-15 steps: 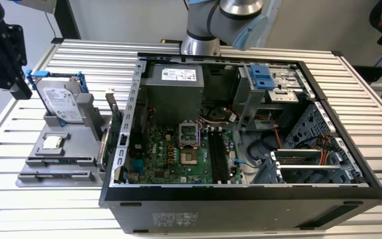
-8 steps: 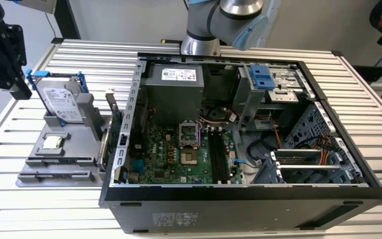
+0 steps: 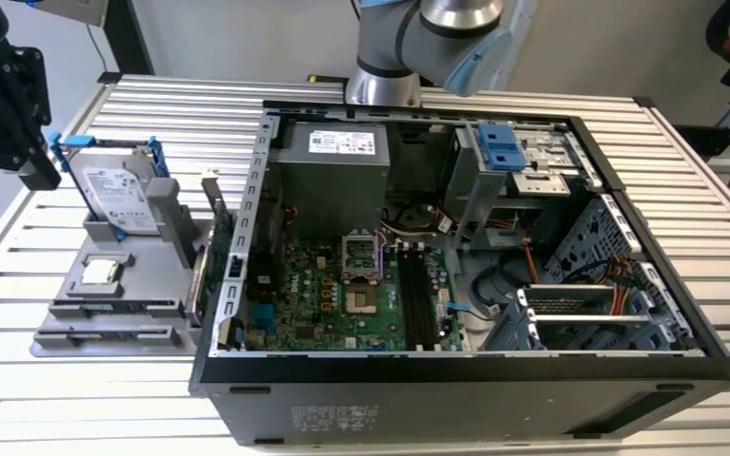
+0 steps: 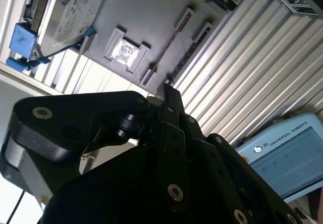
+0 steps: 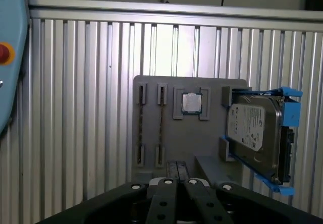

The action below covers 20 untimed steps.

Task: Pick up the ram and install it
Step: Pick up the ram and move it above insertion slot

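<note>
Claw (image 5: 177, 167) jaws pressed together (near gray tray (image 5: 202, 138)).

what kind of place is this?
Probably a robotics lab bench for PC assembly: an open PC case on a slatted table, a fixture holding a hard drive, a robot arm behind.

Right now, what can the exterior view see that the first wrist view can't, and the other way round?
The exterior view adds the open computer case, its green motherboard and the arm's base. The first wrist view adds a red button on a light blue box. Both share the grey tray, the hard drive in its blue frame and the small square chip.
</note>
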Each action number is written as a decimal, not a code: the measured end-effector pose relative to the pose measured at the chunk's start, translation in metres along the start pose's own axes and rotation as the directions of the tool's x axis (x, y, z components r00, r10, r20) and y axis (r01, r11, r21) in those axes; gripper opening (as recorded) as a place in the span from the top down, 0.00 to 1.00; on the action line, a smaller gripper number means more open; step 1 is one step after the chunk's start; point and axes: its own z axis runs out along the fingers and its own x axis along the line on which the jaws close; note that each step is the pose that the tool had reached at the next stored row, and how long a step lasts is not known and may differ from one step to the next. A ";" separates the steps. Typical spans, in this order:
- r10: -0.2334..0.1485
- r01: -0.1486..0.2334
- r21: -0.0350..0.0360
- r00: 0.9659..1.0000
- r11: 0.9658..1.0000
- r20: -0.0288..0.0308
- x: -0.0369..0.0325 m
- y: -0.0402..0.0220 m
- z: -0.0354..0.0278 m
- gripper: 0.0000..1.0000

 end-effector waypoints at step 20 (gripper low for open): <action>-0.012 0.012 0.000 1.000 1.000 0.000 0.0038 0.0000 0.0092 0.00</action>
